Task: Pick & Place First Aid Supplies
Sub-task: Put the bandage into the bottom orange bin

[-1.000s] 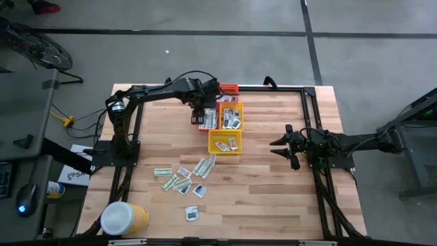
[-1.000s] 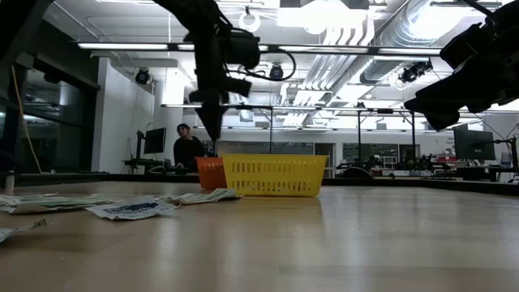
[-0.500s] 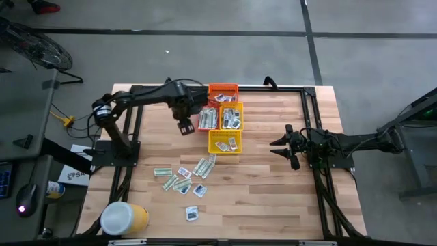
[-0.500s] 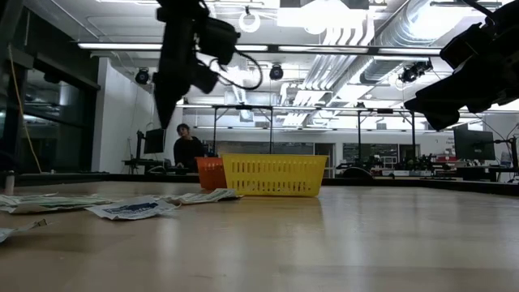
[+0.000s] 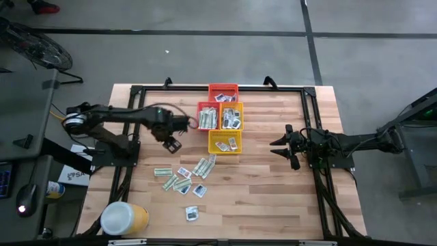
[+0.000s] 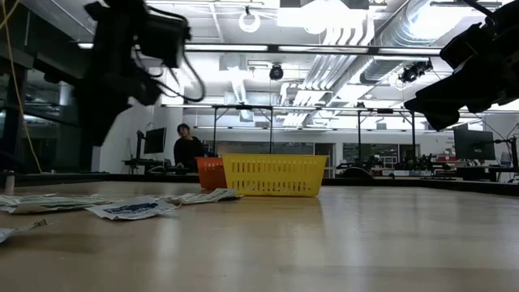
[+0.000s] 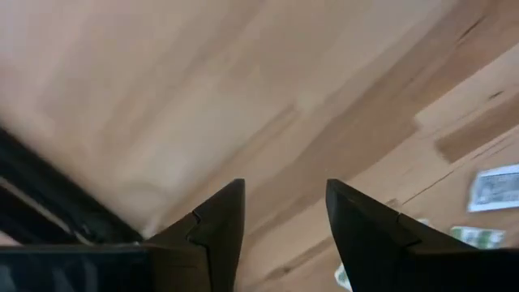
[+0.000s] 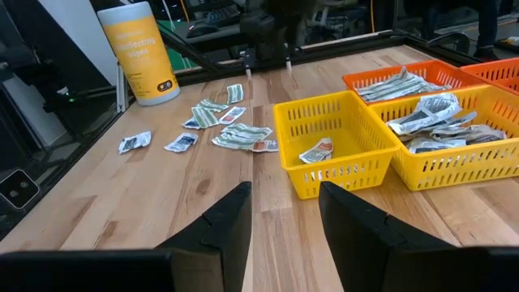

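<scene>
First aid packets (image 5: 183, 176) lie loose on the counter (image 5: 273, 205) near the baskets (image 5: 223, 126); left gripper (image 5: 172, 145), jaws open and empty, should descend straight over one packet.

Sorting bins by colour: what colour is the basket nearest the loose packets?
Yellow basket, seen best in the right wrist view.

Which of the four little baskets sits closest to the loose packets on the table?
The front yellow basket, the one nearest the loose packets. The red basket, orange basket and second yellow basket lie beyond it.
</scene>
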You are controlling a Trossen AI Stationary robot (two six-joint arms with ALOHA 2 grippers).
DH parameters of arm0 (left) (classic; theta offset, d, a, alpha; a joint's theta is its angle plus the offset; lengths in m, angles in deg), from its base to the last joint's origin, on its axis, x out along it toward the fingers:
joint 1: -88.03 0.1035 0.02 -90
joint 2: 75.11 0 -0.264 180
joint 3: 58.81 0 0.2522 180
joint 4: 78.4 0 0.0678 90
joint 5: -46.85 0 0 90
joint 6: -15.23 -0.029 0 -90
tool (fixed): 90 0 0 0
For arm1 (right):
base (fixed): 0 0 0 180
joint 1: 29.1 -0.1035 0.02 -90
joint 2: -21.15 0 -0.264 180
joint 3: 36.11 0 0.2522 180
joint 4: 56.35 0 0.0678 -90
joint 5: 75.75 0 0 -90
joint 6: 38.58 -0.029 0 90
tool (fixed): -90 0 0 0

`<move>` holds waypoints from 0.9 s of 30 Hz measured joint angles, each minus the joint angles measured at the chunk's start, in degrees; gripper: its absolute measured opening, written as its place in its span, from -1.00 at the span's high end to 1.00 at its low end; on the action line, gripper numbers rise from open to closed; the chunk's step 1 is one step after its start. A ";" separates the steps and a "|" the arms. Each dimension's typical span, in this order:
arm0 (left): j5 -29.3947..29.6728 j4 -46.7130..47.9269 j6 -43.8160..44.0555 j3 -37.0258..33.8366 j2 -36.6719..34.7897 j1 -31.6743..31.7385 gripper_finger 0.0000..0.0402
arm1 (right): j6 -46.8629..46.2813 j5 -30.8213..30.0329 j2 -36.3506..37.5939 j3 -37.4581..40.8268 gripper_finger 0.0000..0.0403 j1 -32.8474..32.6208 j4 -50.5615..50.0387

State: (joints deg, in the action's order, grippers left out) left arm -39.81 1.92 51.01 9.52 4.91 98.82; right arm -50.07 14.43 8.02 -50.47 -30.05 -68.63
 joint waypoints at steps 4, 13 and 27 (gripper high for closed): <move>-1.33 -0.39 10.14 -4.99 -4.65 -3.74 0.15 | 0.00 -0.01 0.01 0.00 0.31 0.00 0.01; -2.57 -0.44 38.90 -9.28 -11.75 -14.26 0.15 | 0.00 0.00 0.00 -0.02 0.31 0.00 0.00; -3.88 -4.85 72.26 -13.24 -11.57 -30.51 0.15 | 0.00 0.00 0.00 -0.01 0.31 0.00 0.00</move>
State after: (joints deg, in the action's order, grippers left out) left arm -43.69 -2.93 123.27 -3.72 -6.66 68.31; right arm -50.07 14.43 8.02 -50.48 -30.05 -68.63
